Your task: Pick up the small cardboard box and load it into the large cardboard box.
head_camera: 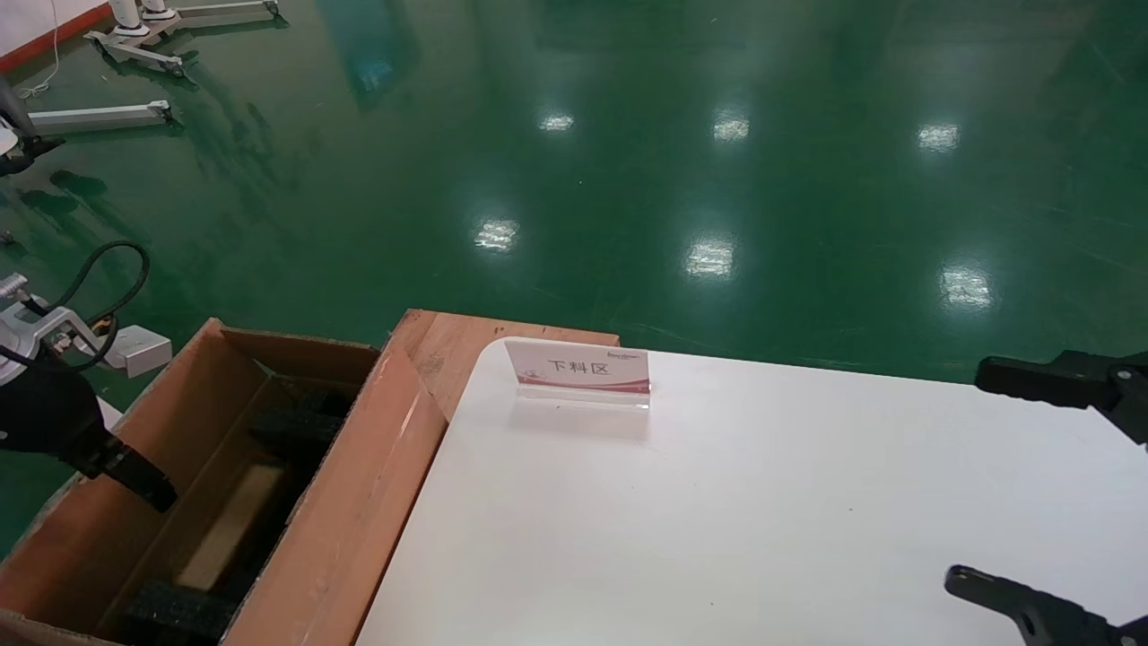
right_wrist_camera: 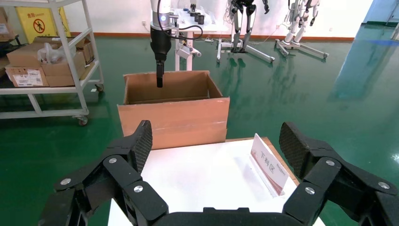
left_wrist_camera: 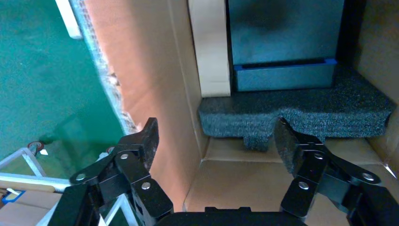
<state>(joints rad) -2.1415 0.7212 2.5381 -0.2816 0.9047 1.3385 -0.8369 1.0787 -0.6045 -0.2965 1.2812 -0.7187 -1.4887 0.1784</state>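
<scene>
Left claw (left_wrist_camera: 216,141), jaws wide and empty, hangs inside the large cardboard box (head_camera: 359,484) above its foam block (left_wrist_camera: 301,110); I judge loading finished, right claw (right_wrist_camera: 214,146) wide over the worktop (head_camera: 762,502).

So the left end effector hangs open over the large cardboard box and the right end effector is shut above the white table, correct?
Not quite. The right end effector is open, its fingers spread wide above the white table, as the right wrist view shows. The left end effector does hang open over the large cardboard box.
</scene>
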